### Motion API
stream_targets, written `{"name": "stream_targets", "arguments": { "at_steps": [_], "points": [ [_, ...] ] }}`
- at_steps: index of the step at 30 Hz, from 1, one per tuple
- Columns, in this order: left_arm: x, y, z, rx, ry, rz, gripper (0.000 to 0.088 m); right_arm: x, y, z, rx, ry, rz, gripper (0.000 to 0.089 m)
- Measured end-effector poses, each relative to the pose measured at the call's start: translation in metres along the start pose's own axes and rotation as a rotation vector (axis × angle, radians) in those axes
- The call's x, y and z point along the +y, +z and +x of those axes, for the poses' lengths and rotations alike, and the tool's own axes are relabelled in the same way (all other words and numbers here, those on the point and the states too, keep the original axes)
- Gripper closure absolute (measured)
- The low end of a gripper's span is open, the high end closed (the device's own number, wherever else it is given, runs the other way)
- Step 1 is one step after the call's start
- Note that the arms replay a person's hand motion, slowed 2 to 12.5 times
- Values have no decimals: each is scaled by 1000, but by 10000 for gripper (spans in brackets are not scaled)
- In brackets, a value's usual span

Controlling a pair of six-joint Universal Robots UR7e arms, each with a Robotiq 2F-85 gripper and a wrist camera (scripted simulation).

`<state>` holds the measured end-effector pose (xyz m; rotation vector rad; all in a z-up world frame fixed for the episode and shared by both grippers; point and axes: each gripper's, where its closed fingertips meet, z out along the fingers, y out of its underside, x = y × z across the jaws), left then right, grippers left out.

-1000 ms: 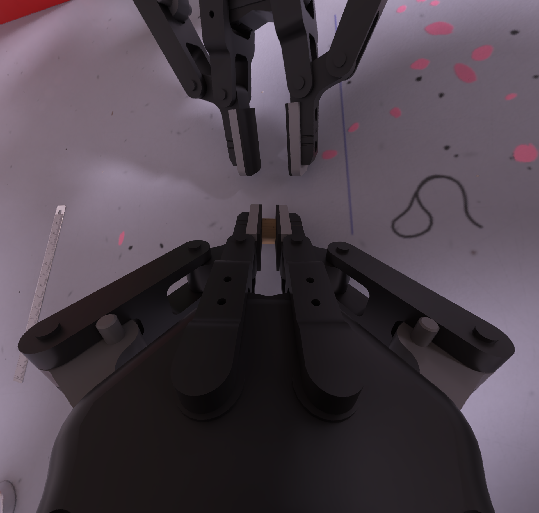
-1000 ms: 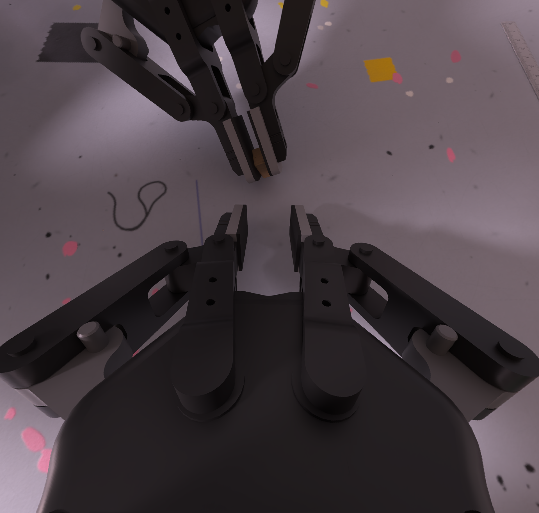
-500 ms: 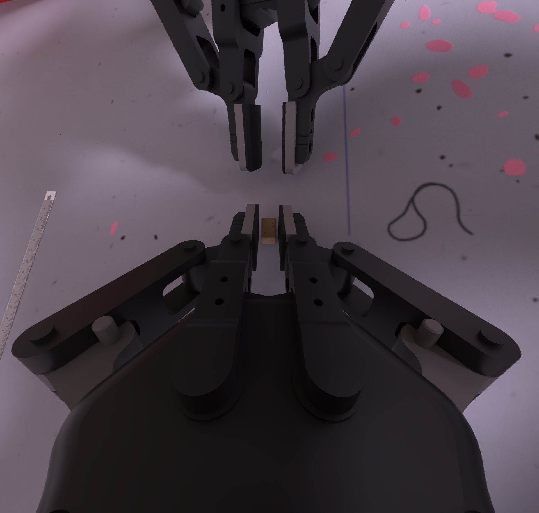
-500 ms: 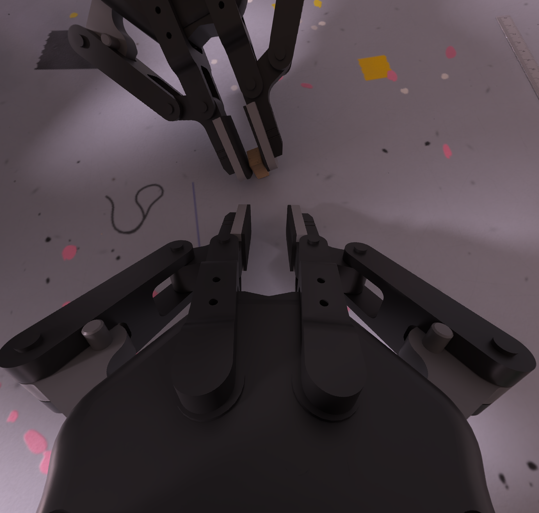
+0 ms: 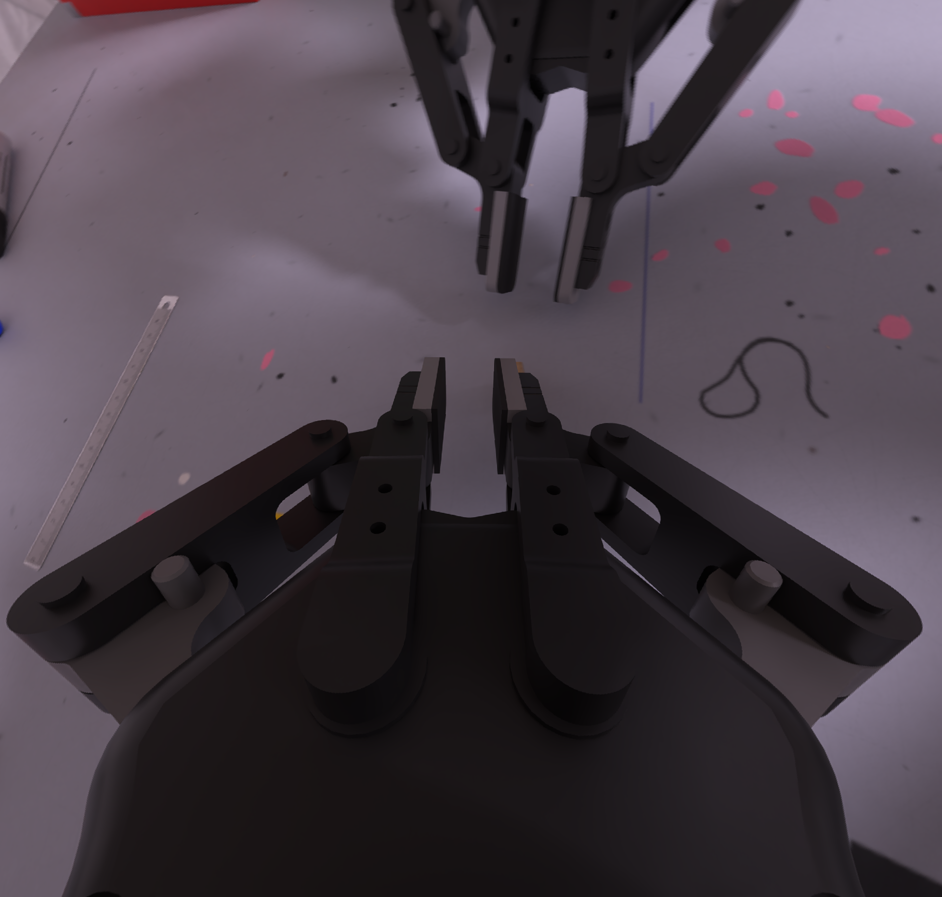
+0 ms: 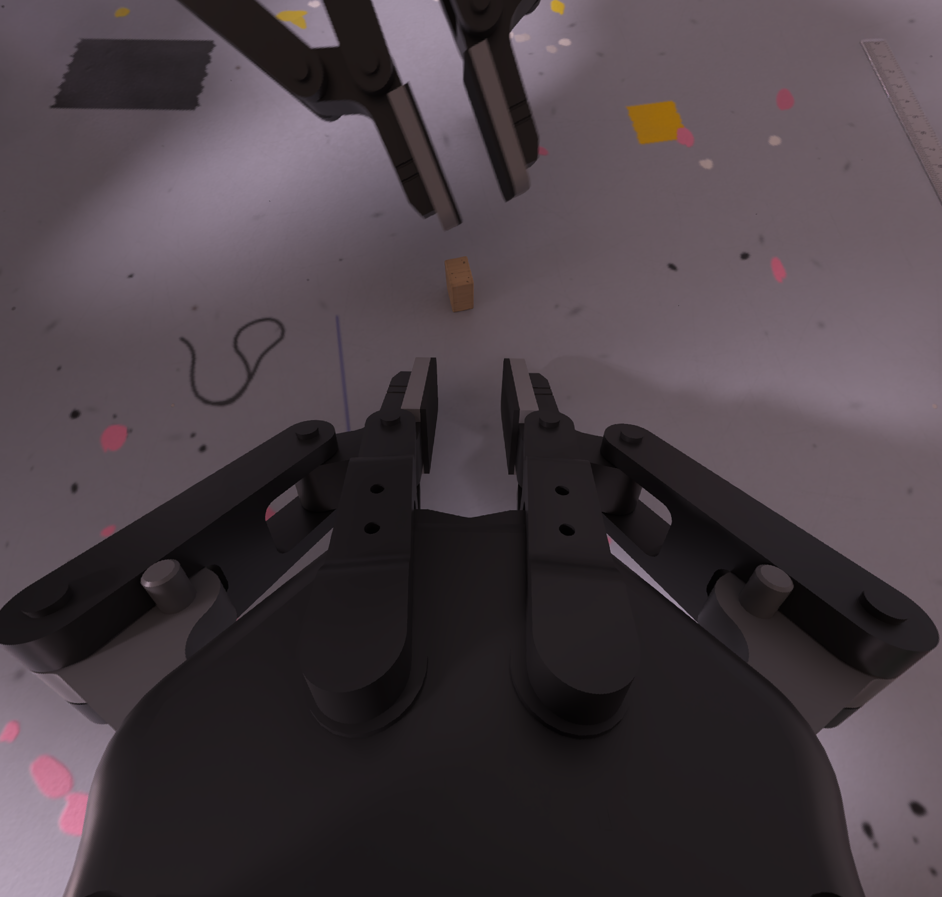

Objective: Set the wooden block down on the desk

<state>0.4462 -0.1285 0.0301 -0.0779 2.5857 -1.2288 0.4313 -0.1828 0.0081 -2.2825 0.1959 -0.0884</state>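
Block: the small tan wooden block [image 6: 459, 285] is seen standing upright on the grey speckled table [image 6: 764, 362], free of both pincers.
Left pincer [image 6: 481, 210]: parted and empty, raised above the block, nothing gripped.
Right pincer [image 6: 469, 388]: parted, empty, near the block.
Progress: the set-down is judged done; only retreat is left.

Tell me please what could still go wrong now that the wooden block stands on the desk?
1. The wooden block stands upright on a narrow end, so a light touch could tip it.
2. The open left gripper hangs just above it; a sideways drift might knock it.
3. The open right gripper points at the block from close by; moving forward could push it.
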Motion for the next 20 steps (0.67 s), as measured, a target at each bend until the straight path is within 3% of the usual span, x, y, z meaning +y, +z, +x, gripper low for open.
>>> {"name": "stream_targets", "arguments": {
  "at_steps": [11, 20],
  "points": [
    [15, -3, -25, -70, -151, -57, 642, 0, 0, -4, -7, -18, 0, 604],
    [26, 3, -34, -65, -233, -137, 514, -8, 5, -15, -57, 58, 19, 530]
  ]
}}
